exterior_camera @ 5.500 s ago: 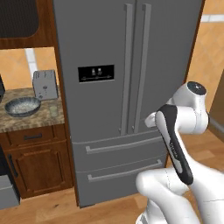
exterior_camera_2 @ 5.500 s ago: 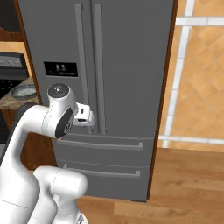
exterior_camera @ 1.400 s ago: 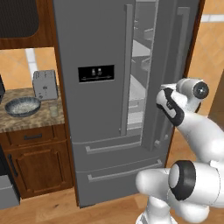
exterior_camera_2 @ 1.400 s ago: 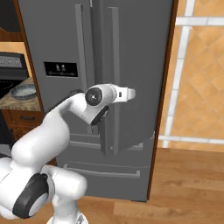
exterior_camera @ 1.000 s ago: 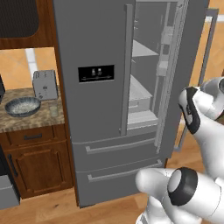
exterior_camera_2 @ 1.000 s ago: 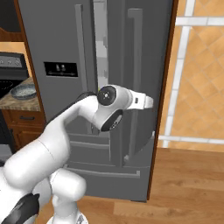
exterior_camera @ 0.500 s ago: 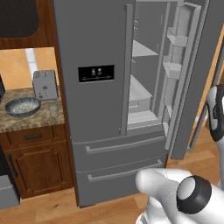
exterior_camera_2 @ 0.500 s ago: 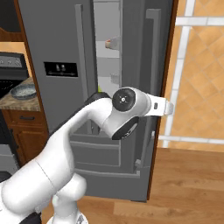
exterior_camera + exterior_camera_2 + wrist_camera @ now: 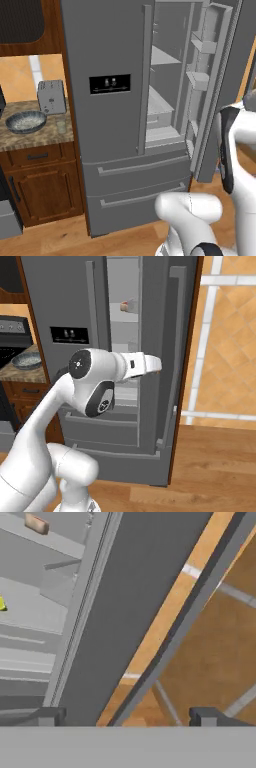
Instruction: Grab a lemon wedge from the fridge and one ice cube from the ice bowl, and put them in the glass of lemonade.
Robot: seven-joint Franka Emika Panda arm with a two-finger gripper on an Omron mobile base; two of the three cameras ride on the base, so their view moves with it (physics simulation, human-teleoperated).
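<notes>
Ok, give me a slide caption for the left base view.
Fridge with its right door swung open, ice bowl beside the toaster.

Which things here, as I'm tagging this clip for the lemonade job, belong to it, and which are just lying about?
Part of the job:
- fridge, right door swung open
- small yellow piece on a fridge shelf, probably the lemon wedge
- ice bowl on the counter
- glass of lemonade beside it

Lying about:
- toaster
- stove
- pinkish item on an upper shelf
</notes>
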